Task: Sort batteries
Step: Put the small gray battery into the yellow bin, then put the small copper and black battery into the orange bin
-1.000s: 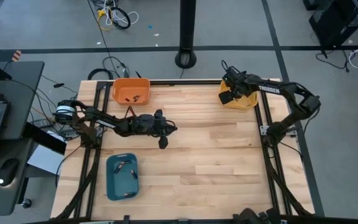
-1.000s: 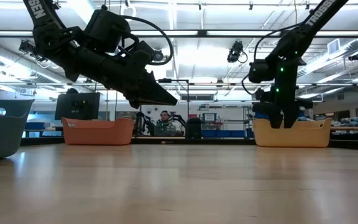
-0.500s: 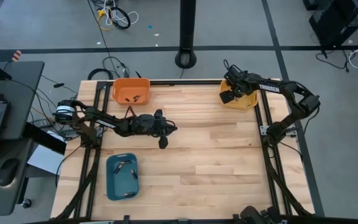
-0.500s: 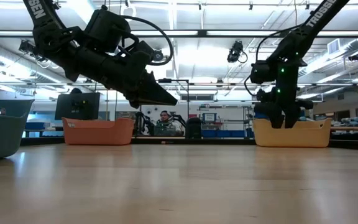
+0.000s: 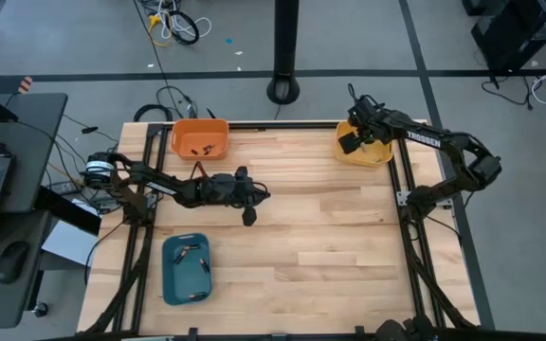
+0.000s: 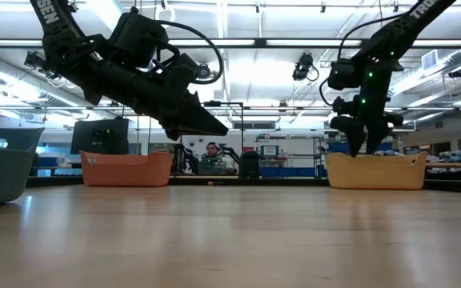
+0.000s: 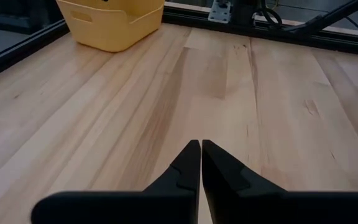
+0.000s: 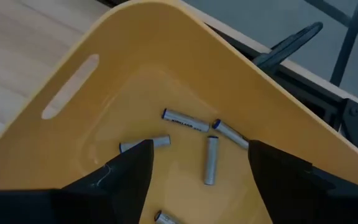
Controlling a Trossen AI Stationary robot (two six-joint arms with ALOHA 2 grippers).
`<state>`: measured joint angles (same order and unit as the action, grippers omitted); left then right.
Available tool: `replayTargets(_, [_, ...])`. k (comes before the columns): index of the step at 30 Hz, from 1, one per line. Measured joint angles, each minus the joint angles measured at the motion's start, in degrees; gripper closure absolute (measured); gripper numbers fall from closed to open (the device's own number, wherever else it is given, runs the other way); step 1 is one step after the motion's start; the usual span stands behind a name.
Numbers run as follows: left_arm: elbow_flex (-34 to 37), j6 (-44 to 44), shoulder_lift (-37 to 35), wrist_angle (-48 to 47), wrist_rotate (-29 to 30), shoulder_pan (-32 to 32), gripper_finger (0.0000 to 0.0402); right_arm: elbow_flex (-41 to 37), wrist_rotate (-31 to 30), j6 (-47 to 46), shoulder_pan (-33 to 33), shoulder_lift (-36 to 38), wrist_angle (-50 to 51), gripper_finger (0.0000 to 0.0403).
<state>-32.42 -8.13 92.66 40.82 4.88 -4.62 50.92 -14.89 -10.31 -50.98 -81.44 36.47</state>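
Silvery batteries (image 8: pixel 211 159) in yellow tray (image 8: pixel 166 37)

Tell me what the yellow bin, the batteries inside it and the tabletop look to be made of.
Yellow bin: probably moulded plastic, smooth and matte, with a cut-out handle slot.
Batteries: silvery, slightly shiny casings, likely metal or a foil wrap.
Tabletop: light wood planks with visible grain and seams.

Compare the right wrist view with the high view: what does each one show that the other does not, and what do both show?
Only the right wrist view shows the silvery batteries lying inside the yellow tray, between the right tool's open fingers. Only the high view shows the orange tray, the teal tray and the left tool, shut over bare table. Both show the yellow tray and the right tool above it.
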Motion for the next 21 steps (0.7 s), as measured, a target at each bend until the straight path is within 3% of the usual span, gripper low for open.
replayTargets(6, [0.0, 0.2, 0.0, 0.0, 0.0, 0.0, 0.0378, 0.0, 0.5, 4.5, 0.2, 0.2, -0.6, 0.0124])
replayTargets(10, [0.0, 0.2, 0.0, 0.0, 0.4, 0.0, 0.0378, 0.8, 0.4, 7.8, 1.2, 3.1, -0.4, 0.0154])
replayTargets(13, [0.0, 0.3, 0.0, 0.0, 1.1, -0.1, 0.0378, 2.7, 0.9, 7.5, 2.5, 6.7, -2.2, 0.0197])
replayTargets(18, [0.0, 0.2, 0.0, 0.0, 1.7, -1.1, 0.0378, 3.1, 12.1, 7.9, 7.3, 9.7, -12.6, 0.0298])
replayTargets(21, [-0.2, -2.7, 0.0, -0.6, 2.0, -3.3, 0.0383, 3.1, 13.8, 10.4, 11.8, 8.6, -15.3, 0.0367])
